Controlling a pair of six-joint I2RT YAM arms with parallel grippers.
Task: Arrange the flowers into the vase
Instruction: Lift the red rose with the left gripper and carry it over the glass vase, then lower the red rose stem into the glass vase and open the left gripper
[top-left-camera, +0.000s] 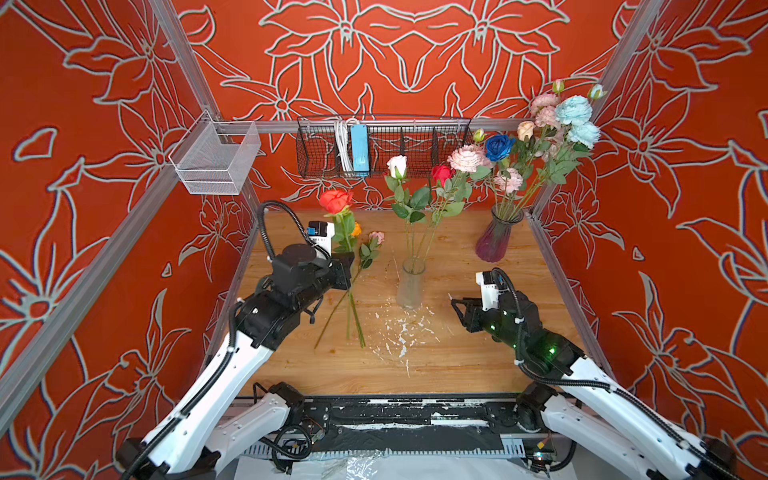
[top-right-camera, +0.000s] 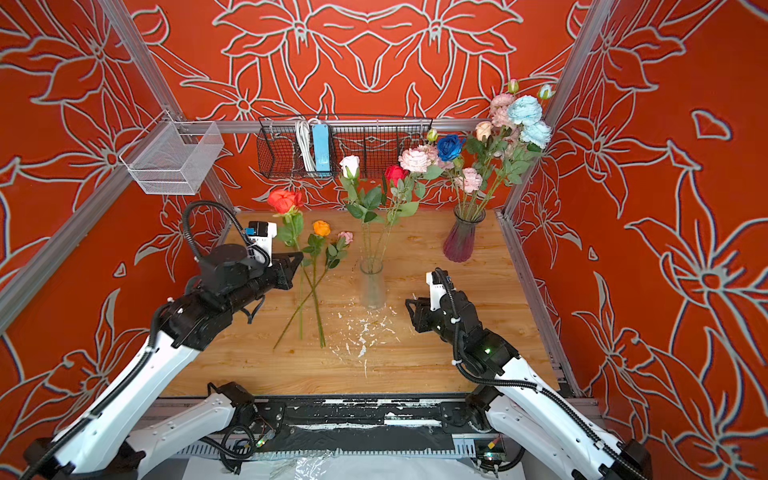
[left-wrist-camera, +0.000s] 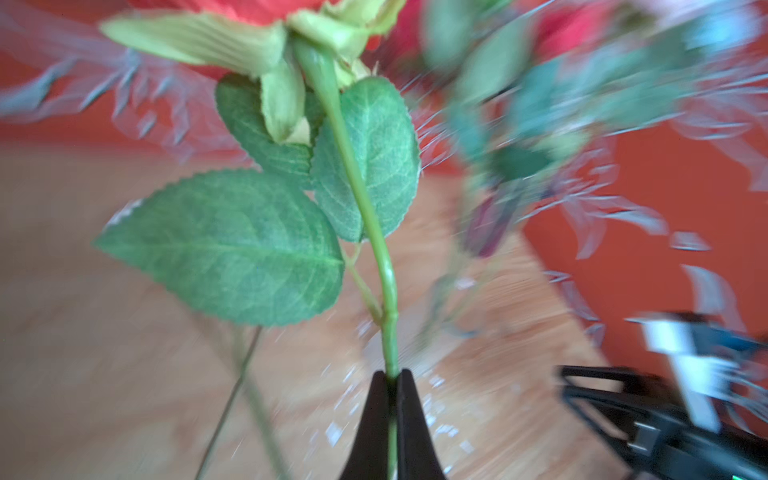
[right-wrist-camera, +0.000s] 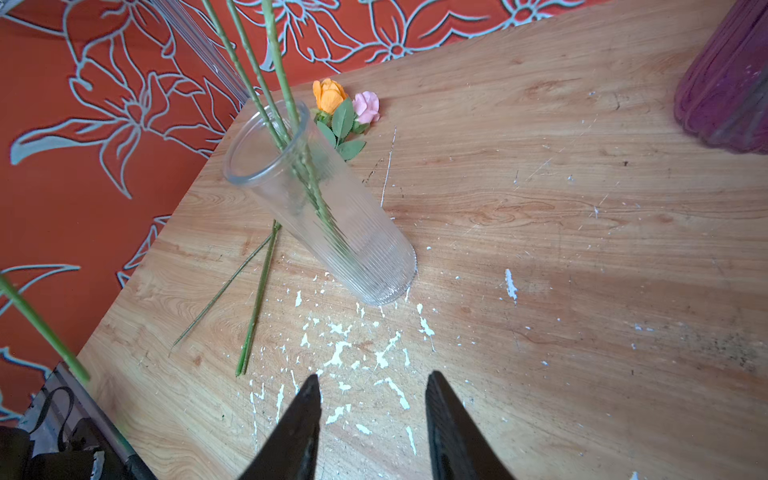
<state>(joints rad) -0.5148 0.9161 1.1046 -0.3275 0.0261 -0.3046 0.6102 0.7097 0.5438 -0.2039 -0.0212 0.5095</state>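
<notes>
Left tool (left-wrist-camera: 392, 378) pinches red rose stem (left-wrist-camera: 374, 232) aloft.

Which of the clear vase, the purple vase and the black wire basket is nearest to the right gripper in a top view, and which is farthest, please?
1. Clear vase: centre, just left of the right gripper.
2. Purple vase: farther back, at the right rear.
3. Black wire basket: farthest, hung high at the back.

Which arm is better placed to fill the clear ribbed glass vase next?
Left: the left gripper is shut on the orange-red rose, near the clear vase. The right gripper is open, empty.
</notes>
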